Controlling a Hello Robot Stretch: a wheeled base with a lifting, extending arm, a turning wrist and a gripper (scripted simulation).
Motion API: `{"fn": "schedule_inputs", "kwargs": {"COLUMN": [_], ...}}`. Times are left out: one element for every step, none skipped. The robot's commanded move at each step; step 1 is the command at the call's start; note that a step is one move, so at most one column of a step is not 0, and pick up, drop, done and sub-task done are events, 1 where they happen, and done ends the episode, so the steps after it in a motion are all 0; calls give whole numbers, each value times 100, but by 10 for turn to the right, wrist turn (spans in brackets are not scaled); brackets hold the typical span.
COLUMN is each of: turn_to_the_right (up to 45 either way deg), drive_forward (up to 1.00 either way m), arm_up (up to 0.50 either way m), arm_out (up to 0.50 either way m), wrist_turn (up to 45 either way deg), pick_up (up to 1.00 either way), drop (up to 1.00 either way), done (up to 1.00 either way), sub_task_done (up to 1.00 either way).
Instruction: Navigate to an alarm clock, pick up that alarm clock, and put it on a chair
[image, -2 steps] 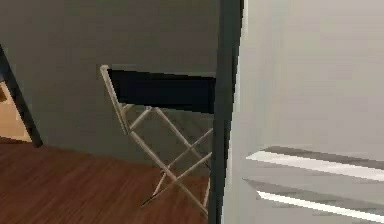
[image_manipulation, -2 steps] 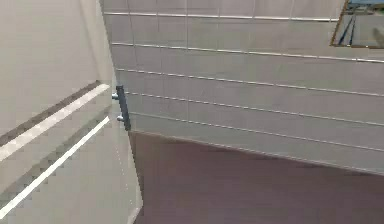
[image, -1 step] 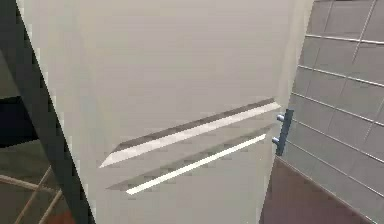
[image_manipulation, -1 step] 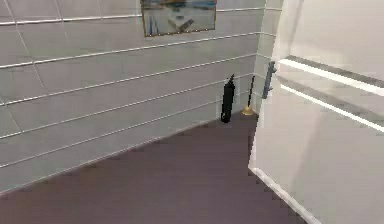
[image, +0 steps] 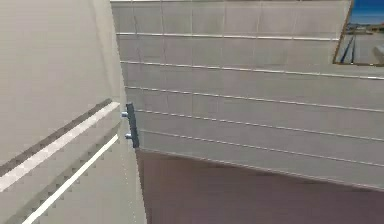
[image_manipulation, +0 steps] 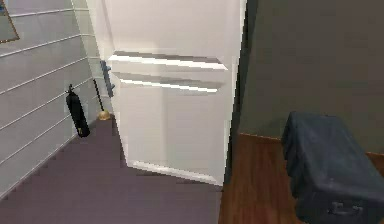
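Note:
No alarm clock and no chair can be made out. A white panelled door (image: 60, 120) stands ajar close in front, taking up the forward view's left, with a grey handle (image: 130, 124) on its edge. The same door (image_manipulation: 175, 90) stands in the middle of the arm side view.
A pale tiled wall (image: 250, 90) runs beyond the door, with a framed picture (image: 362, 35) at upper right. The floor (image: 250, 195) there is dull purple-brown. In the arm side view a dark bottle-like thing (image_manipulation: 76, 112) stands by the wall, and a dark blue upholstered piece (image_manipulation: 335, 165) sits on wooden floor.

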Motion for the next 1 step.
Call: {"fn": "schedule_inputs", "kwargs": {"turn_to_the_right": [120], "drive_forward": [0], "arm_up": [0], "arm_out": [0], "wrist_turn": [0], "pick_up": [0], "drop": [0], "done": [0], "sub_task_done": [0]}}
